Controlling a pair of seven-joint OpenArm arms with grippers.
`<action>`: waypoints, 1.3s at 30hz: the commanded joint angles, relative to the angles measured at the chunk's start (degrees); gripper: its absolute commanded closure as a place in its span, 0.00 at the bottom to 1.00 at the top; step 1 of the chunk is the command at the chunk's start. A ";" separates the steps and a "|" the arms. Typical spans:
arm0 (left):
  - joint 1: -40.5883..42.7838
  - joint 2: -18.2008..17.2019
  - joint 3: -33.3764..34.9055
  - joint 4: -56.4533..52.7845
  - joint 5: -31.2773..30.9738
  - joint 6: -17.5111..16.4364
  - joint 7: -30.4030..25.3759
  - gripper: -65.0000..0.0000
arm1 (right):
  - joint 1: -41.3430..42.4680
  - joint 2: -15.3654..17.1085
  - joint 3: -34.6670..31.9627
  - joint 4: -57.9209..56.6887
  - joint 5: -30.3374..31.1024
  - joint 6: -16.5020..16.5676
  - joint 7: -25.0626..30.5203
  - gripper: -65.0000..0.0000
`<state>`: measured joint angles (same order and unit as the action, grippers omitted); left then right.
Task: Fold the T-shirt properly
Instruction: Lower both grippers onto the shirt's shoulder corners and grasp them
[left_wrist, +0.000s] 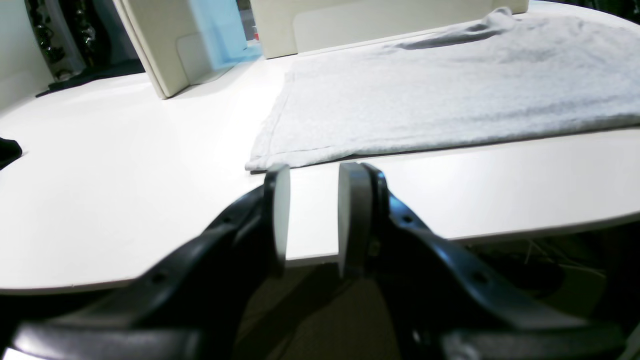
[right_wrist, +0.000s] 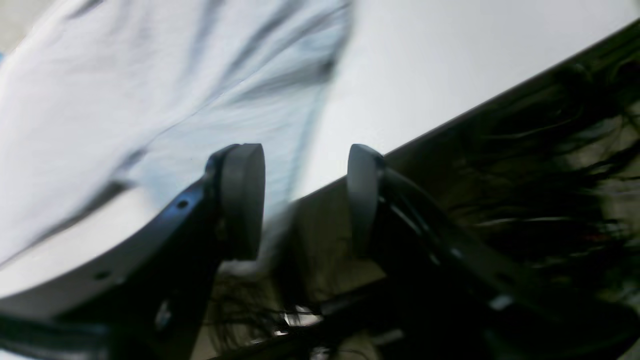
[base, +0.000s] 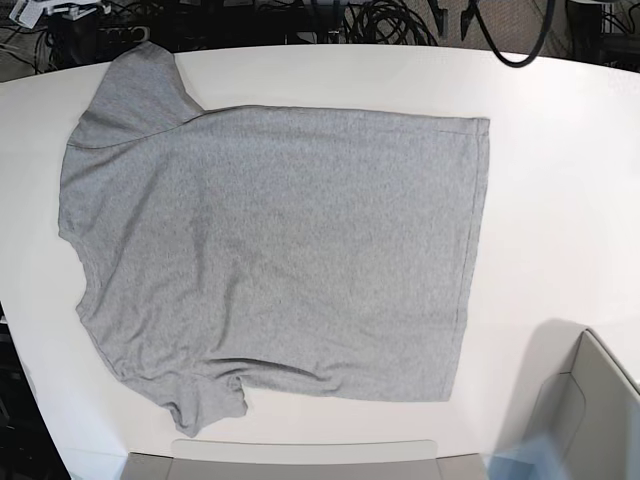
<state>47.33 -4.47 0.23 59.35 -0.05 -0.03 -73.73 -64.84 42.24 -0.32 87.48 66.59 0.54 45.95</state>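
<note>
Table (base: 560, 150) first: big white top, and the T-shirt (base: 280, 260) is spread flat across most of it, plain grey side up, no fold made yet as far as I can judge. In the base view its long axis runs side to side, sleeves and collar end at that view's left, the straight hem at its right.

The bit that matters for the next move: which arm is nearer which end. The left gripper (left_wrist: 312, 220) hangs off the table's back edge, the top one in the base view, looking in at the hem corner, which sits just ahead of it and slightly to one side. Jaws are together as far as they go with nothing between them; the pads do show a slit, but no cloth in it. The right gripper (right_wrist: 305, 200) is at the other end, jaws apart, with shirt fabric right in front of the one pad and the table edge running behind. I'd say it's not holding anything.

Hard to tell: the right wrist view is smeared with blur, so I can't say whether cloth touches that pad. Only parts of both arms show in the base view, at its top edge. The beige boxes (left_wrist: 165, 45) near the table's edge are cut off.
</note>
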 joint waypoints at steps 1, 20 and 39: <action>1.06 0.12 -0.19 0.38 0.01 0.16 -2.27 0.74 | 0.97 0.53 0.27 0.47 1.15 0.39 -0.64 0.58; 1.50 -0.06 -1.33 4.69 -1.31 0.34 -0.24 0.74 | 18.55 -8.70 1.59 -9.20 1.94 11.02 -27.98 0.58; 1.77 -6.83 -1.77 45.57 -37.53 -0.19 67.62 0.56 | 16.00 -11.69 1.68 -9.02 2.12 14.63 -28.33 0.58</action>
<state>48.49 -10.87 -1.08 104.12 -38.50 -0.86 -2.76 -47.75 30.17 1.56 78.89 69.01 18.26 21.15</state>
